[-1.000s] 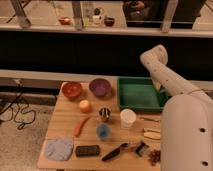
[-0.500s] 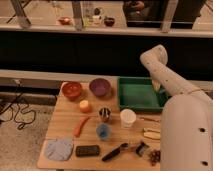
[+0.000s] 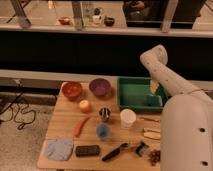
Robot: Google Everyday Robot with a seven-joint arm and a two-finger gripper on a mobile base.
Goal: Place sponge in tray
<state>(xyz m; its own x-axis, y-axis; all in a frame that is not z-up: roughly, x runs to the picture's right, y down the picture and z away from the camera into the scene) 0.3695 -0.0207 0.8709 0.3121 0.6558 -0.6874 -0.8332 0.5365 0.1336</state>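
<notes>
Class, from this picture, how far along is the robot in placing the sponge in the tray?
Looks done: the blue-green sponge is in the green tray's right end. In hand: nothing, the gripper hangs open above the sponge. Left: likely leaving it there and backing away.

White, smooth, rounded arm [image 3: 166,80] and torso [image 3: 184,131], dark dots; gripper [image 3: 154,88] over tray [image 3: 131,96]

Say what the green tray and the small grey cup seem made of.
Tray: probably plastic, even matte green, moulded rim. Cup: likely metal, grey with a dull shine. The gripper hangs over the tray's right end.
</notes>
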